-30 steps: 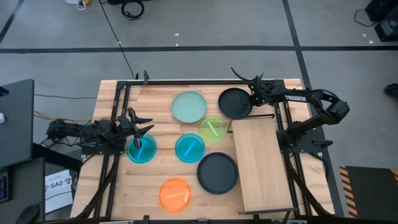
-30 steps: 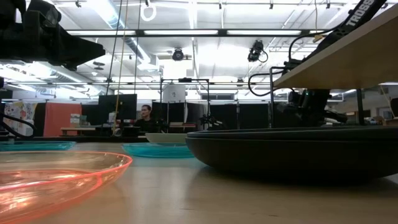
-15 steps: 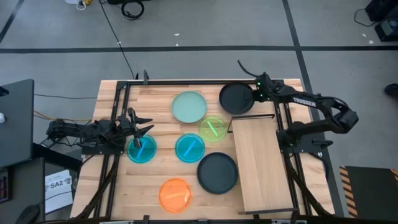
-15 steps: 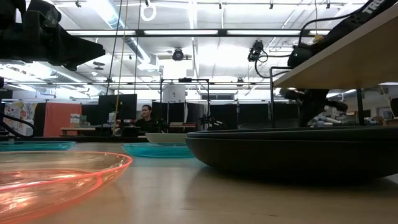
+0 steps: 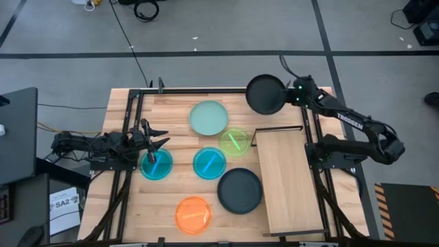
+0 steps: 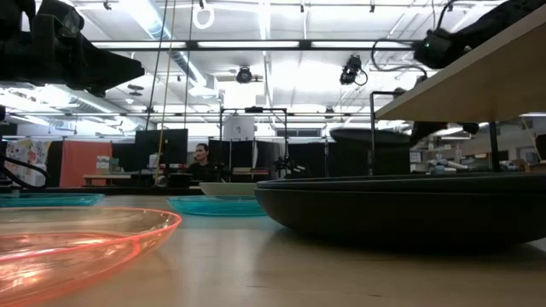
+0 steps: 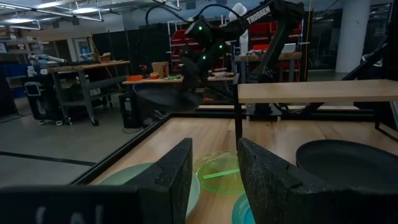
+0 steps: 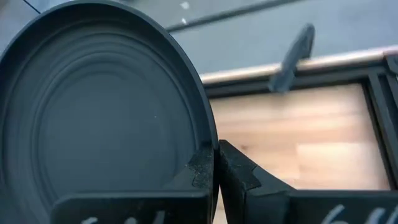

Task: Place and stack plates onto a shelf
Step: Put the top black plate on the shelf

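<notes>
You are looking at a shelf (image 5: 288, 178) carrying nothing yet, so the stacking is only beginning. Your right gripper (image 5: 291, 96) is pinching the rim of one black plate (image 5: 265, 94) aloft at the far edge. Six plates are waiting on the table. Your left gripper (image 5: 156, 142) is idling open over a cyan plate (image 5: 156, 166).

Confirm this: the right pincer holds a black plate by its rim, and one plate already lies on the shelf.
One part is wrong: the shelf is bare, as the high view shows. The right pincer does grip a black plate by its rim, raised near the table's far edge; the right wrist view shows the pinch.
</notes>
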